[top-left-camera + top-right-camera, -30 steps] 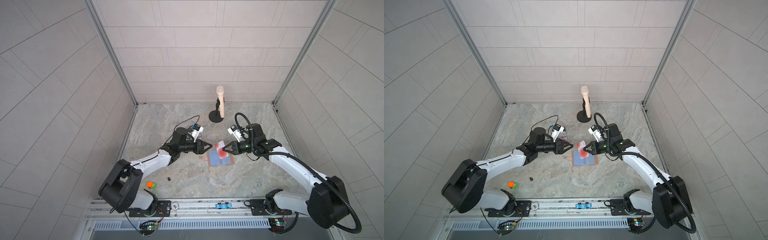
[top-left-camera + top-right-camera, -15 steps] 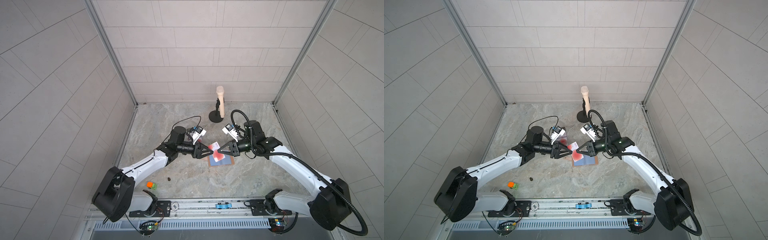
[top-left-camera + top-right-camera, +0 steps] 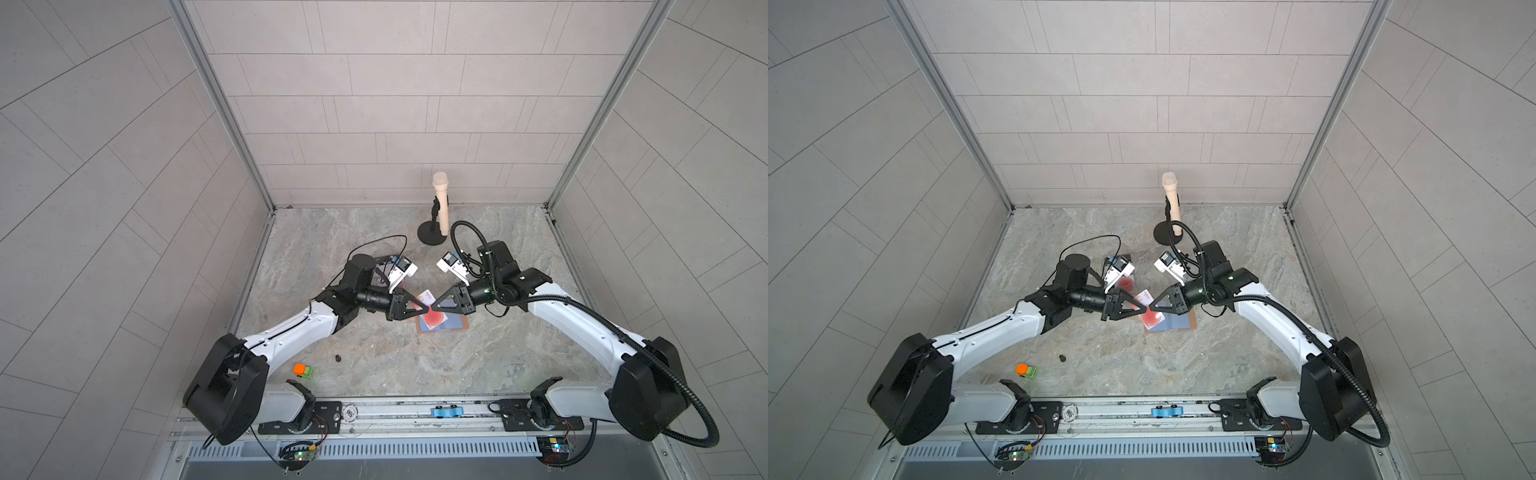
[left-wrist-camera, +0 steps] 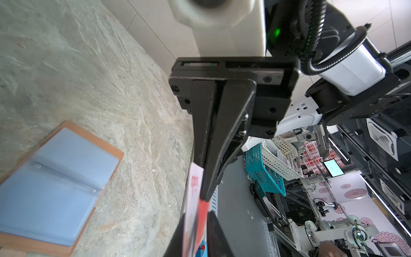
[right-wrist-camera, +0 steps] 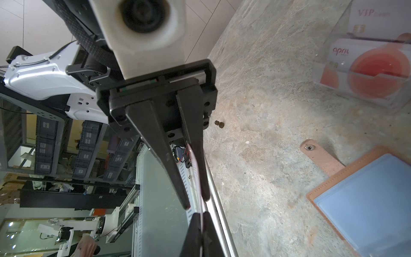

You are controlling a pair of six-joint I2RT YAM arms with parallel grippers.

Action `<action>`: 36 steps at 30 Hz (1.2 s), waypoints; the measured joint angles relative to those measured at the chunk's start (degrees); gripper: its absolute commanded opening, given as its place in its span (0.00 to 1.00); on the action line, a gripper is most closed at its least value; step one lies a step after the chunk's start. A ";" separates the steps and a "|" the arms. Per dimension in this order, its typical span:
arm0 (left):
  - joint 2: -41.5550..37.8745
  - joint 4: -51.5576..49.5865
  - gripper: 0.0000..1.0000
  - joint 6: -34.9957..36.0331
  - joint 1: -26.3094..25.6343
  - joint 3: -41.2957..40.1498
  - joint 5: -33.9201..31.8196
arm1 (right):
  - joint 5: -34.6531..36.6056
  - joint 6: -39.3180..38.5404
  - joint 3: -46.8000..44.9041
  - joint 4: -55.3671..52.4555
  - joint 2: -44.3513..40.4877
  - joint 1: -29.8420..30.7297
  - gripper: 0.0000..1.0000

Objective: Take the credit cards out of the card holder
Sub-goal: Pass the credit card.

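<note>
Clear box [image 5: 395, 103] holds red-circle card [image 5: 355, 57] — card holder [image 5: 333, 183] lies open.

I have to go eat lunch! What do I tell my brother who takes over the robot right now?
Grippers: the left gripper is still open and the right gripper is shut on the white card with red circles, holding it in the air above the card holder.
Card holder: open, flat on the table. The sleeves in view look empty.
Done: a VIP card and another red-circle card stand in the clear box.
Left: the left gripper takes hold, the right one lets go, this card probably goes in the box too, then check any hidden sleeves.
</note>
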 measured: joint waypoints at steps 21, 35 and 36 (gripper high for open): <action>-3.98 3.91 0.00 -5.70 2.29 0.63 -7.93 | 13.60 14.80 -10.95 17.42 -11.43 -0.81 0.72; -5.03 33.68 0.00 -25.49 2.67 -9.03 -24.00 | 26.75 41.99 -21.38 53.13 -13.68 3.48 0.58; -4.46 35.54 0.00 -26.97 2.67 -9.42 -24.63 | 27.15 42.99 -21.18 55.25 -12.79 3.85 0.57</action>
